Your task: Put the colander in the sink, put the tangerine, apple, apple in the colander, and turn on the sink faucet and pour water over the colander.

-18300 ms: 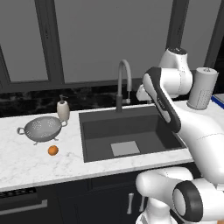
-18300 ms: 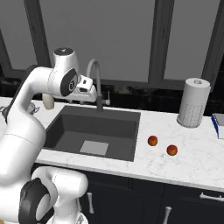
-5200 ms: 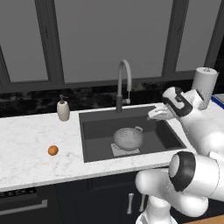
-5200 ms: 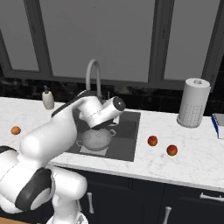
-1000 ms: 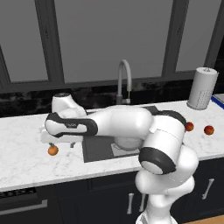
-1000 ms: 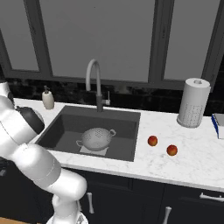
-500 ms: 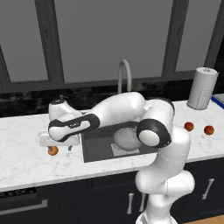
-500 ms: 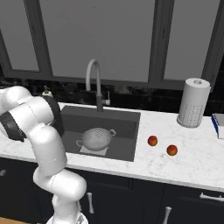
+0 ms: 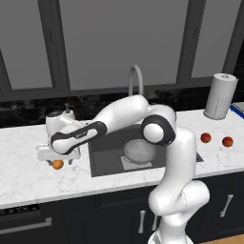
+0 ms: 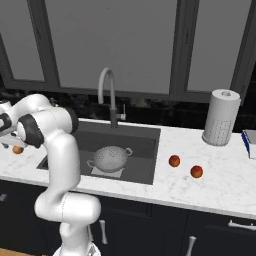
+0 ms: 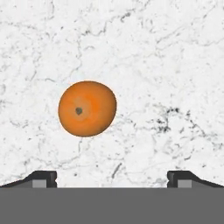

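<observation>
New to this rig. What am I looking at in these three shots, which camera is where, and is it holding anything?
It is a rendered kitchen with a white robot arm on a mobile base. Two pictures come from cameras on the base, behind the arm on its left and right. The third looks down from the hand itself.

The arm reaches left over the marble counter. Its gripper is open and holds nothing; the tangerine lies on the counter just beneath it, a bit off centre between the fingertips.

The colander already sits in the sink, under the faucet, which shows no water running. Two apples wait on the counter right of the sink, near a paper towel roll. A soap bottle stands behind the arm.
</observation>
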Tool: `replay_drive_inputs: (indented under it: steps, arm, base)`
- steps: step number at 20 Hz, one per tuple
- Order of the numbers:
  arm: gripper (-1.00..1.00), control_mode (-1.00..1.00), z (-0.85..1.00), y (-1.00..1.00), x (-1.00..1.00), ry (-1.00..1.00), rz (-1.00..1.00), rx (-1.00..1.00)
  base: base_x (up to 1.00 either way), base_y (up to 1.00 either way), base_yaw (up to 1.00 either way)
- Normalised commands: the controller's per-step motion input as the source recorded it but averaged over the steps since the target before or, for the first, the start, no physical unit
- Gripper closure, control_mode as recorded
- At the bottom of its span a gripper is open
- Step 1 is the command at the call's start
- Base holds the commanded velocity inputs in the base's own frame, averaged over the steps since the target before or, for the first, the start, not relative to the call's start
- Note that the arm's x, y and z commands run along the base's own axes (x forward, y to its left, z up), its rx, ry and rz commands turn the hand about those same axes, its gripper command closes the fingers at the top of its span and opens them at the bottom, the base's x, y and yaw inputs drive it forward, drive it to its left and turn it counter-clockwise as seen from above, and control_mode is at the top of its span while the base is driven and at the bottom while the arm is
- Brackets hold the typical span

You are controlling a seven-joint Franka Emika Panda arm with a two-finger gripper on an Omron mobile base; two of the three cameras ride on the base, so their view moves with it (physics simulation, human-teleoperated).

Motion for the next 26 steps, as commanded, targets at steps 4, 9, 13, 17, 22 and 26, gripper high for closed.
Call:
replay_drive_inputs:
  steps: [4,9,13,17,22,26]
  arm:
    - [-1.0,-1.0,-0.2,0.11,0.27,0.0,0.0,-0.02]
    - [-1.0,-1.0,-0.26,0.07,0.27,0.0,0.0,-0.02]
    - [-1.0,-1.0,-0.45,0.0,0.19,-0.05,0.0,-0.02]
    - [-1.0,-1.0,-0.36,0.07,0.18,-0.09,0.0,-0.04]
    - [-1.0,-1.0,-0.33,0.04,0.02,-0.03,-0.03,-0.02]
    - [1.0,-1.0,-0.33,0.04,0.0,0.0,-0.06,0.0]
  base:
    - [0.0,0.0,0.0]
    - [0.0,0.0,0.0]
    - [0.0,0.0,0.0]
    - [0.0,0.0,0.0]
    - [0.0,0.0,0.0]
    - [0.0,0.0,0.0]
